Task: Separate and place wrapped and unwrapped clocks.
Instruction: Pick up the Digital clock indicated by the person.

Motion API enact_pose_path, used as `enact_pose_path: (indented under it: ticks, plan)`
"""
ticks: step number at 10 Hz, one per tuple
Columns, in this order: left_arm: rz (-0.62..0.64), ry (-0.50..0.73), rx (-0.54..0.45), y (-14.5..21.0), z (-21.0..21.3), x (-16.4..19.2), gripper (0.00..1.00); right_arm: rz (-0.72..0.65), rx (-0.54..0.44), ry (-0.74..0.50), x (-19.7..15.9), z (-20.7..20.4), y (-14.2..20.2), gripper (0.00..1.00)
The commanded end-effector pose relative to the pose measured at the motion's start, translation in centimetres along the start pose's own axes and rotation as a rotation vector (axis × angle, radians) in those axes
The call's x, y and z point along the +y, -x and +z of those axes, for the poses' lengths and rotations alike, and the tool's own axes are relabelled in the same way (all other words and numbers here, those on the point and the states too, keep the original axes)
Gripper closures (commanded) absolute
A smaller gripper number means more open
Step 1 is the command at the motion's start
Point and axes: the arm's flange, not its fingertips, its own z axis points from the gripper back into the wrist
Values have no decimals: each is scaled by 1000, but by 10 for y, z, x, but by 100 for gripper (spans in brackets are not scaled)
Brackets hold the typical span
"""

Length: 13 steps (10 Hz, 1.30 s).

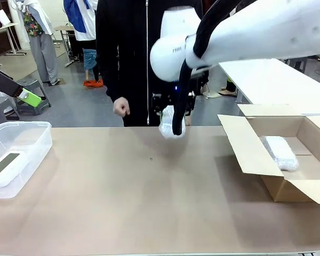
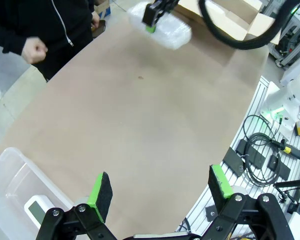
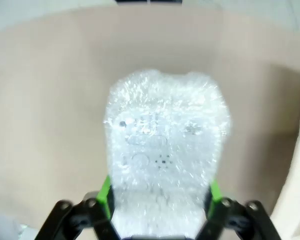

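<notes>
Front view, left to right. A clear plastic bin point(image 1: 21, 140) sits at the left edge of the desk point(image 1: 149, 202); inside it lies the bare white clock point(image 1: 5, 168), dark screen up. The left gripper point(image 1: 29, 97) shows at the picture's left edge, above and behind the bin, its green-padded fingers well apart from the clock. At the far side of the desk stands a person in a black zipped jacket, one hand point(image 1: 121, 108) closed into a loose fist, just left of the right gripper point(image 1: 173, 114). That gripper hangs over the far middle of the desk, fingers pinching a bubble-wrapped clock point(image 1: 168, 125), which hangs below them, clear of the desk surface. To the right of these fingers, well apart, an open cardboard box point(image 1: 256, 154) holds a second bubble-wrapped clock point(image 1: 280, 152), lying on the box floor.

Left wrist view. The left gripper point(image 2: 160, 187) has its fingers point(image 2: 101, 192) spread wide with nothing between them. The bare clock point(image 2: 37, 210) lies in the bin point(image 2: 10, 172), beside the left-hand finger.

Right wrist view. The right gripper point(image 3: 160, 195) is closed on the wrapped clock point(image 3: 165, 150), a green pad pressing each side of its lower end; the bundle extends beyond the fingertips over the desk point(image 3: 50, 100).
</notes>
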Motion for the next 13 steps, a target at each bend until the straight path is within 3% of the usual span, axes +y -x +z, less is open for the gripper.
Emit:
enact_pose_path:
  ticks: [1, 3, 5, 7, 8, 13]
  plan:
    - [0, -6, -1, -1, 1, 0, 0, 93, -35, 23, 2, 36, 40, 45]
    - [0, -6, -1, -1, 1, 0, 0, 135, -69, 34, 13, 77, 76, 45]
    - [0, -6, -1, -1, 1, 0, 0, 125, -129, 81, 18, 90, 96, 45]
    - [0, -6, -1, -1, 1, 0, 0, 121, -94, 71, 19, 82, 76, 45]
    - [0, -6, -1, -1, 1, 0, 0, 148, -93, 48, 28, 100, 97, 45]
    - [0, -6, -1, -1, 1, 0, 0, 148, -93, 48, 28, 100, 97, 45]
